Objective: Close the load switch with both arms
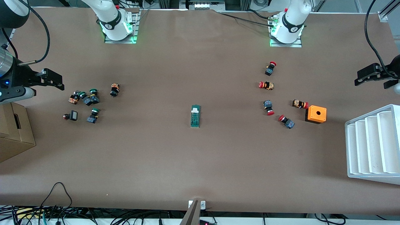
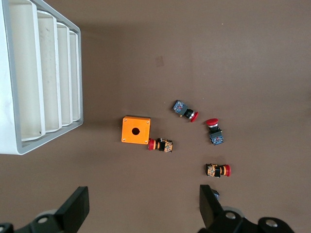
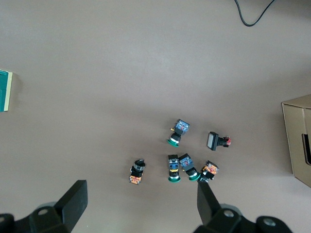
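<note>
Well clear of both sets of jaws, mid-table, we note the load switch (image 1: 195, 116) lying untouched, while the left gripper (image 1: 375, 74) and right gripper (image 1: 47, 79) wait spread wide at the 2 table ends, presumably parked before approach.

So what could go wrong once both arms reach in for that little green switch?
The load switch lies loose in the middle of the table, so a push might slide it instead of closing it. Both the left gripper and right gripper, jaws open, must meet at one small part and could bump each other.
</note>
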{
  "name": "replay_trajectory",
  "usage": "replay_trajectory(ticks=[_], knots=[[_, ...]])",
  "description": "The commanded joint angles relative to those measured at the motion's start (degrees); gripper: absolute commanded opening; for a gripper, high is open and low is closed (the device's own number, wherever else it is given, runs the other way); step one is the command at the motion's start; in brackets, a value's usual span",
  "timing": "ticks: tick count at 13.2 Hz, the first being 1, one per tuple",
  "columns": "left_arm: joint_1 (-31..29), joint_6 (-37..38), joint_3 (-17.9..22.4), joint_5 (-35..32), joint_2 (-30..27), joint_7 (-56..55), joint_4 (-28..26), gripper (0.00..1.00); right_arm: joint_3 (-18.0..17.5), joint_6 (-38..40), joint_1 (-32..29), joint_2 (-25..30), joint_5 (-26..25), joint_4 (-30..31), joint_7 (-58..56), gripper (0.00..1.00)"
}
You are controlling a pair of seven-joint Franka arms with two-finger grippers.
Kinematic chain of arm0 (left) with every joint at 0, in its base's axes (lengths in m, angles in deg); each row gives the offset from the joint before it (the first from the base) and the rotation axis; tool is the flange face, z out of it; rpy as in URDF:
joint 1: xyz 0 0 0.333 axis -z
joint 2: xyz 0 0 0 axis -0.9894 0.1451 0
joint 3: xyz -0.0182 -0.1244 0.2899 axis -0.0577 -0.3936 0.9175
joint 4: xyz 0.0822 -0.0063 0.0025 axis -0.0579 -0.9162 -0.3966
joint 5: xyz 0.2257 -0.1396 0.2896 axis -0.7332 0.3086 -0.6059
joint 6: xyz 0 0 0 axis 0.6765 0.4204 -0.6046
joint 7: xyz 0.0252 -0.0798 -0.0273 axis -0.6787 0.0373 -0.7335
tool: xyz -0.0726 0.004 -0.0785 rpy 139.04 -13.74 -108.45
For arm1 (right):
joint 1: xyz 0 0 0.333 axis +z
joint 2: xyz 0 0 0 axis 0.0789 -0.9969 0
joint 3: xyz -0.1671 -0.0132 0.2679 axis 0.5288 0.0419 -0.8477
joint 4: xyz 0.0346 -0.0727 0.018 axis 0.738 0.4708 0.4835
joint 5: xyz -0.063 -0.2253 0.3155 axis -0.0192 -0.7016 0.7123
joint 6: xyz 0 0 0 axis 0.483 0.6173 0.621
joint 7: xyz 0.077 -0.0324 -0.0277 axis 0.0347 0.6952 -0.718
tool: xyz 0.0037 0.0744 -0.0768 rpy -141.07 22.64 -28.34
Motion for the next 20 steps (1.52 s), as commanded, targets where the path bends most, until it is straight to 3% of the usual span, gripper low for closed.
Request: replay_trajectory(ticks=[1, 13, 18, 20], knots=[[-0.3, 0.2, 0.1, 0.5, 0.1, 4.4, 0.7, 1.0, -0.1, 0.7, -0.1, 0.3, 0.4, -0.7, -0.3, 1.0], [0.1, -0.5, -0.1, 2.9, 1.1, 3.2, 0.2, 1.0, 0.1, 1.0, -0.3, 0.0, 0.4, -1.2, -1.0, 1.0], [0.9, -1.0, -5.8, 2.9, 1.9, -4.6, 0.3, 1.0, 0.0, 0.5, -0.3, -0.5, -0.4, -1.4, -1.8, 1.0], [1.0, -1.1, -6.4, 3.0, 2.1, -6.1, 0.4, 1.0, 0.1, 0.6, -0.4, -0.4, -0.2, -1.4, -1.7, 1.0]])
